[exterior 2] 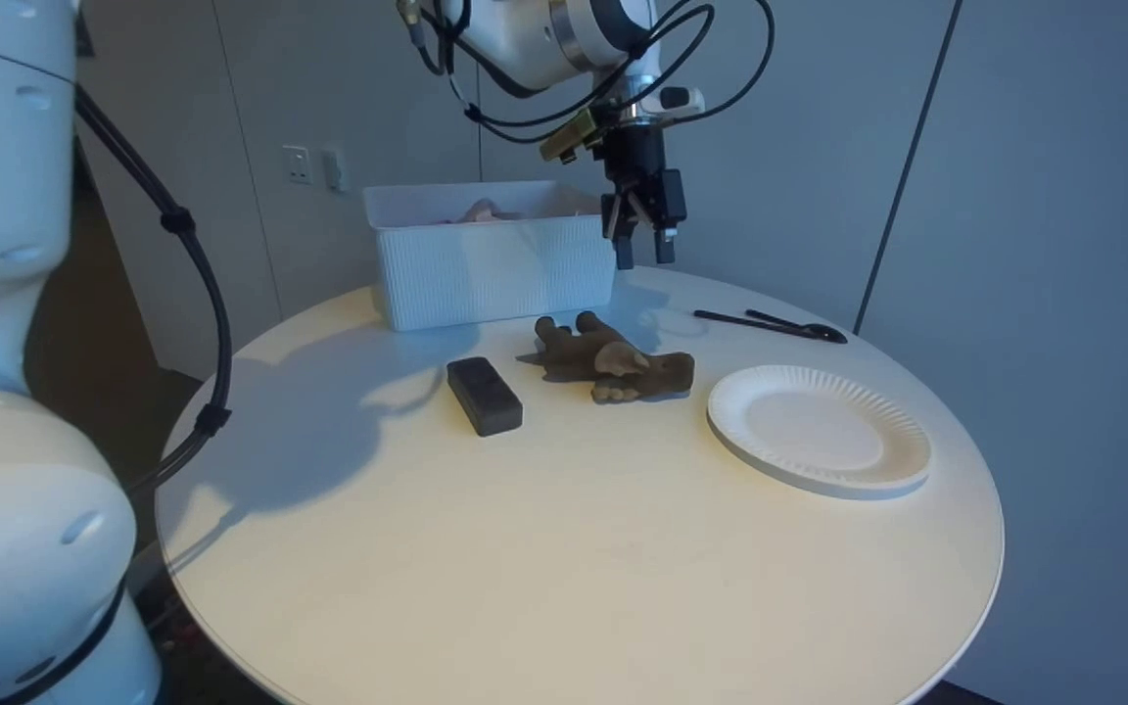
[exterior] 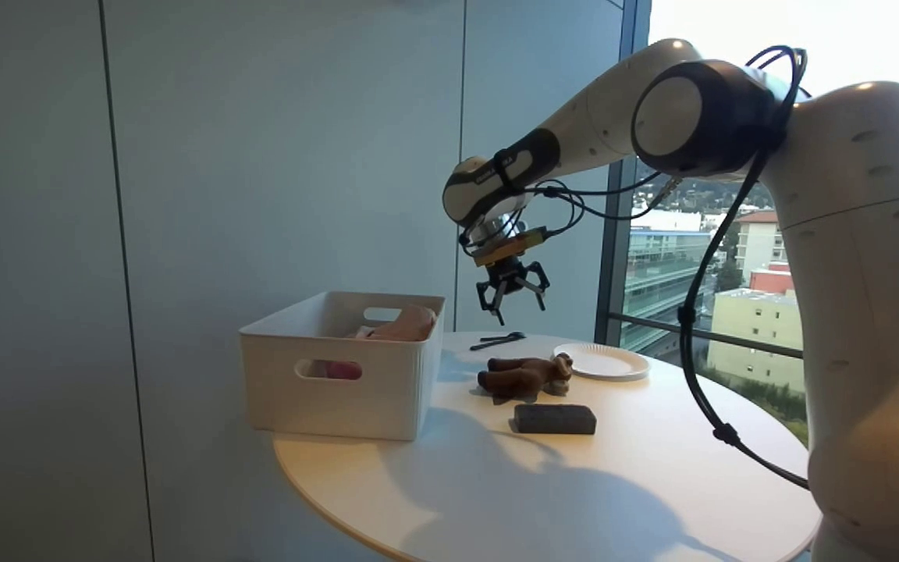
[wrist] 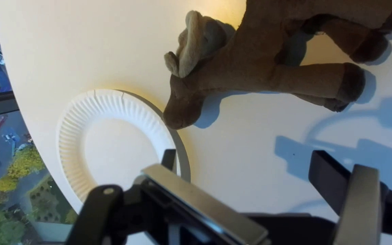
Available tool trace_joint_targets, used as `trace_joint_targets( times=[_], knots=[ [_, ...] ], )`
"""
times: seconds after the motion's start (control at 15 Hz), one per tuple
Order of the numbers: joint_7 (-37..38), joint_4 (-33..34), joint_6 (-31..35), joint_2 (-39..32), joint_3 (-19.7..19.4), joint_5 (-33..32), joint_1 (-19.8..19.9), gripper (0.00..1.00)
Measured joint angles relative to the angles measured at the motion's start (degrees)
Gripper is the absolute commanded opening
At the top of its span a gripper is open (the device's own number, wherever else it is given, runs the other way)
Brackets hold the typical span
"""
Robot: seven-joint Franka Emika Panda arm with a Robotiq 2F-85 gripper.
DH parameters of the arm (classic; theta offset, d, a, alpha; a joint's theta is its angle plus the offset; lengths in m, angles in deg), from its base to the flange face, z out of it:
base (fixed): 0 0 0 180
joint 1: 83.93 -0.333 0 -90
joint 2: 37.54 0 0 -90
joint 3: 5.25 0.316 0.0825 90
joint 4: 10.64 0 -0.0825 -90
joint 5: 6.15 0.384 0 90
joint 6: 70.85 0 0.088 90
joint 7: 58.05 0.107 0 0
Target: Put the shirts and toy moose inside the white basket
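Smooth grey-blue wall panels [exterior: 286, 156] and a tall window [exterior: 668, 265] stand around your round white tabletop [exterior 2: 564, 568]. On it, your brown plush toy moose [exterior 2: 584, 354] lies on its side, outside the white open-topped plastic basket [exterior: 332, 406] with cut-out handles, legs pointing toward it. Its muzzle is just beside a white fluted paper plate [exterior 2: 819, 431]; you cannot tell whether the two touch. Your black two-fingered claw [exterior: 521, 314] hangs above the tabletop, its fingers [wrist: 361, 204] spread wide apart. Near the moose, but apart from it, you have a charcoal-grey rectangular block [exterior 2: 484, 397]; farther toward the wall panels lies a pair of slim black utensils [exterior 2: 809, 331], one of them a spoon. You can see the basket upright at the tabletop's edge. In an exterior view, a pinkish cloth-like bundle [exterior: 406, 324] shows inside it, and through its handle slot you glimpse a red patch [exterior: 342, 370], too small for you to identify.
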Motion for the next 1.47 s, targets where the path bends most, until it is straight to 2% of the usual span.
trace_joint_targets(
  times=[0.4,0.67,0.87,0.93,1.07,1.27,1.47],
  knots=[
    [-0.8,0.74,-1.01,-0.14,-0.08,0.08,-0.06,1.0],
    [-8.11,-1.62,-2.87,-2.08,-0.45,3.31,0.55,1.0],
    [-13.53,-4.52,-3.29,-5.4,-1.14,7.96,2.72,1.0],
    [-15.81,-5.1,-3.28,-6.87,-1.28,9.57,3.76,0.75],
    [-21.28,-5.06,-3.37,-9.88,-1.32,12.32,5.77,0.67],
    [-28.43,-3.02,-6.36,-11.41,-1.32,16.72,7.59,0.45],
    [-29.84,-2.35,-7.83,-11.7,-1.32,17.45,8.21,0.24]
  ],
)
